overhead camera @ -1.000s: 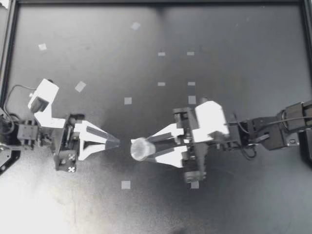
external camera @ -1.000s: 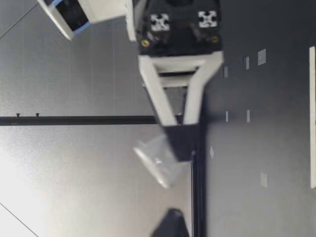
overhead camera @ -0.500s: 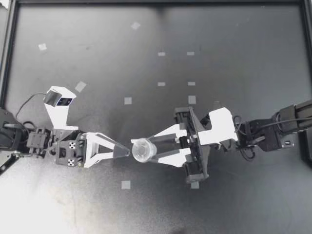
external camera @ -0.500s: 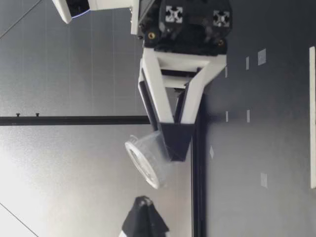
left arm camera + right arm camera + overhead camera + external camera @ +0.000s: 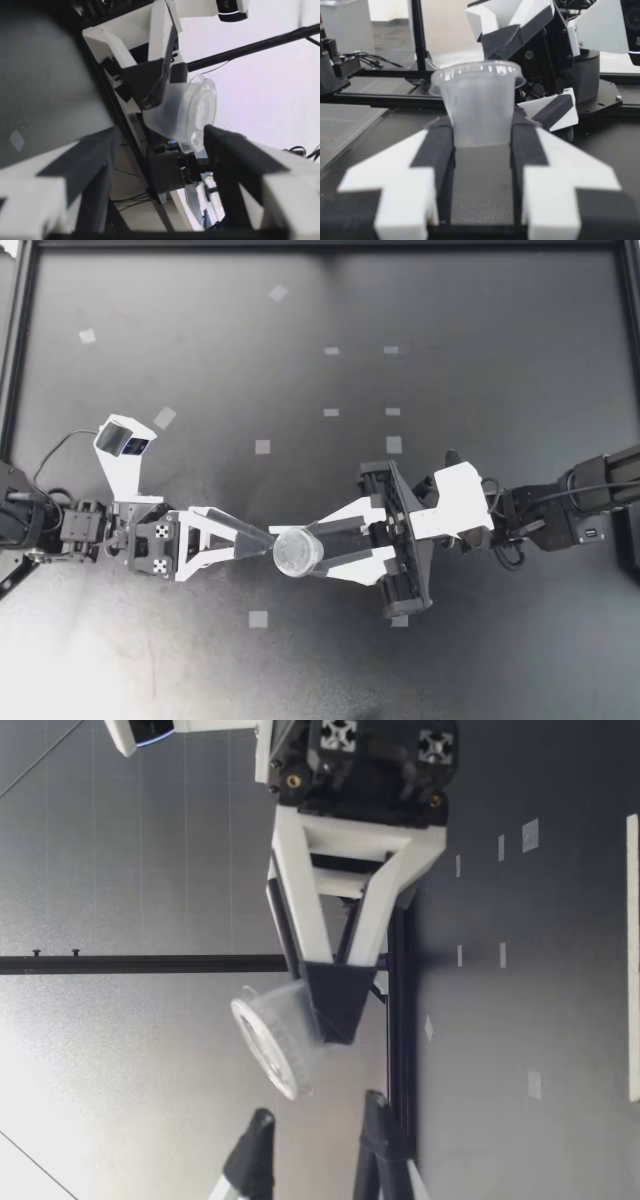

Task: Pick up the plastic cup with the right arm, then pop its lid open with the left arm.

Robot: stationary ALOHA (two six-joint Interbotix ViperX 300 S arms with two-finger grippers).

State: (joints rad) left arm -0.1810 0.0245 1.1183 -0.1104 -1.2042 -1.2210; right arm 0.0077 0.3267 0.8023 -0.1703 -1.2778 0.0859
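Top view first: my right claw (image 5: 308,552) is clamped on a small clear plastic cup (image 5: 297,551), one finger on each side of it. The right wrist view shows it best. Both dark pads (image 5: 437,145) pinch the narrow bottom end of the cup (image 5: 479,100), and the wide rim points away from the wrist. From the low view the cup (image 5: 275,1045) hangs tilted in the air, well clear of the table (image 5: 560,1020), with its mouth turned toward my other arm.

My left claw (image 5: 262,544) sits right at the cup with its fingers spread apart, gripping nothing. In the left wrist view the cup (image 5: 187,117) is just ahead of the gap, and one finger (image 5: 225,150) looks very near the rim. I can't tell if it's touching.

Around them the black table (image 5: 480,340) only has some little tape squares (image 5: 258,619).

What worries me is that the cup is thin, slick plastic held only at its tapered end. I reckon a nudge from the left fingertips on the rim could lever it out of the right claw's pinch. Squeezing the wall from two sides at once could buckle it. It's also up off the table, so if it slips it'll drop and roll.
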